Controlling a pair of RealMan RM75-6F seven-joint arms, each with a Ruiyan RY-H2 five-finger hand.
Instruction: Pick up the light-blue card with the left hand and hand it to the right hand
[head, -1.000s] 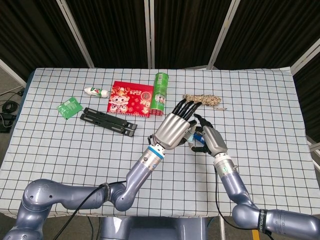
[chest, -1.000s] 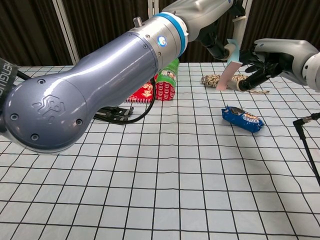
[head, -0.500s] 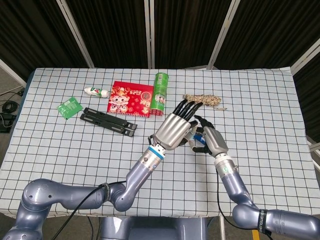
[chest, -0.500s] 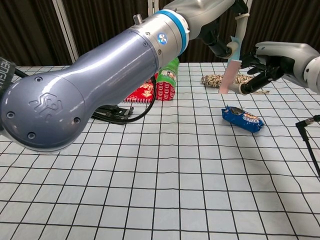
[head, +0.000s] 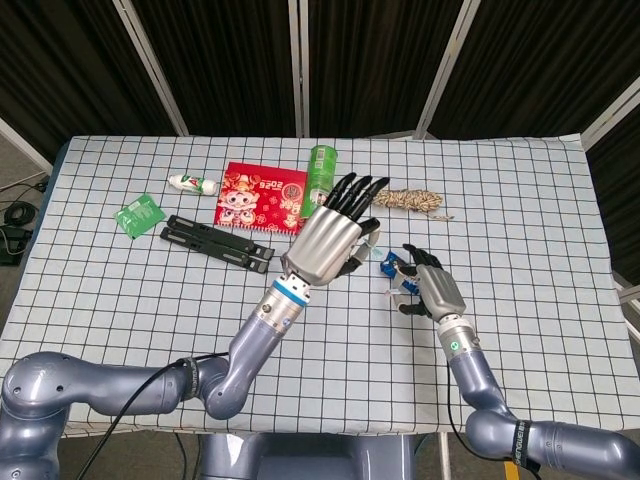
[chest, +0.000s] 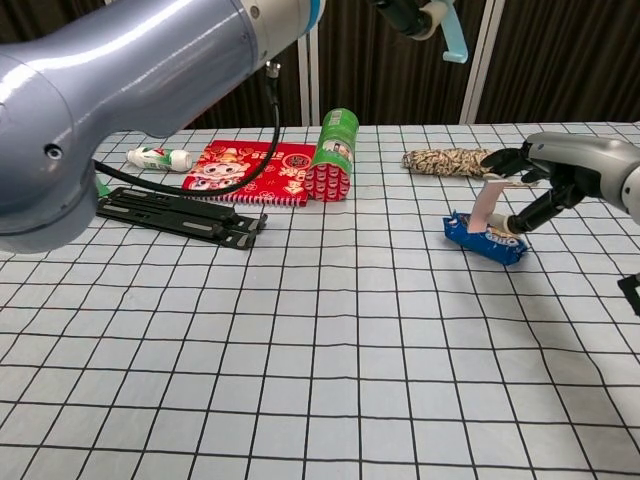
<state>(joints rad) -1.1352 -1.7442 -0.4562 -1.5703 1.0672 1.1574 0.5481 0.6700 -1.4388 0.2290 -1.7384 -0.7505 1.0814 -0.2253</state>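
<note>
Pink piece (chest: 487, 207) now pinched in the right hand (head: 428, 288), just above the blue snack pack (chest: 484, 238) at centre-right, while the left hand (head: 330, 234) has pulled back up-left with the light-blue card still at its thumb, so handover doesn't look done.

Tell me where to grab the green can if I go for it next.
Grip the green can around its middle, coming in from the rope side. It lies on its side as a round tube, and the red packet crowds its other side.
</note>
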